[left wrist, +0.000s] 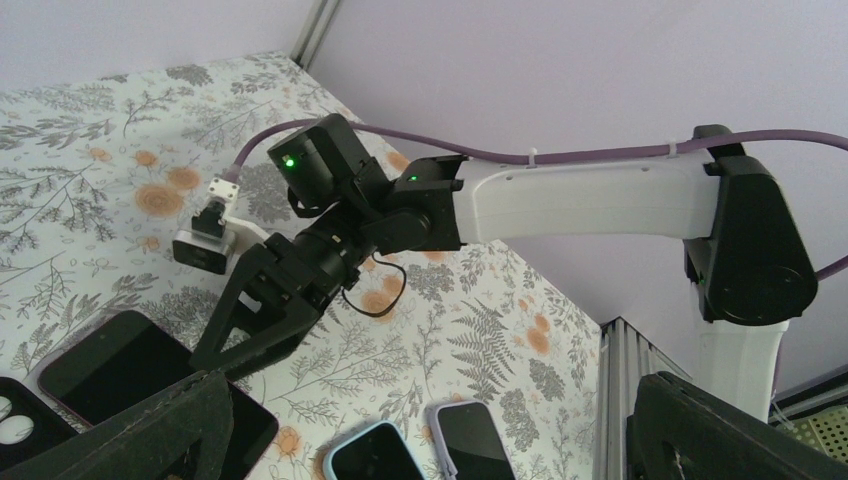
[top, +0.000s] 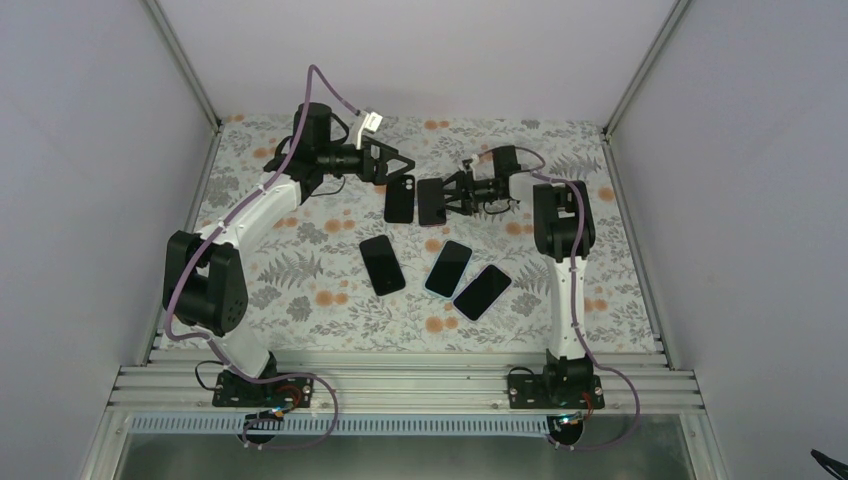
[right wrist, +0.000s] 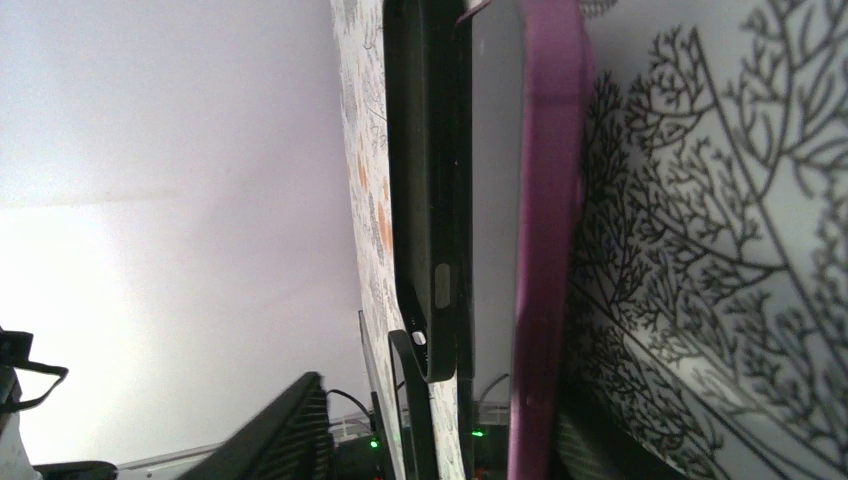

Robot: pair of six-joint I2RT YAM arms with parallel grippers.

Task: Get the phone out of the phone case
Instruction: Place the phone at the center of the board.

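Left gripper: we see the left gripper fully open and holding nothing; it hangs over the far part of the worktop, just beyond the black handset.
Left gripper fingers: in the left wrist view its fingers stand at the two lower corners, wide apart.
Right gripper: we find the right gripper partly open and reaching in from the right. Its fingers straddle the right-hand edge of the phone. In the right wrist view the two fingers we can make out stand apart on either side of it, so we record no clamp on anything.
Phone: it lies flat on the worktop at centre rear, dark screen up, between the two grippers.
Magenta phone case: we see the magenta phone case wrapped along the phone's long edge in the right wrist view. We cannot tell whether the phone is fully seated in it.
Black handset: it lies just beside the phone on its left, long edges parallel and lens openings up. We cannot tell whether the two touch, nor whether it is a bare case.
Other items: three more handsets lie nearer the arm bases, a black one, a light blue-edged one and a pale-edged one, the last two just beside each other.
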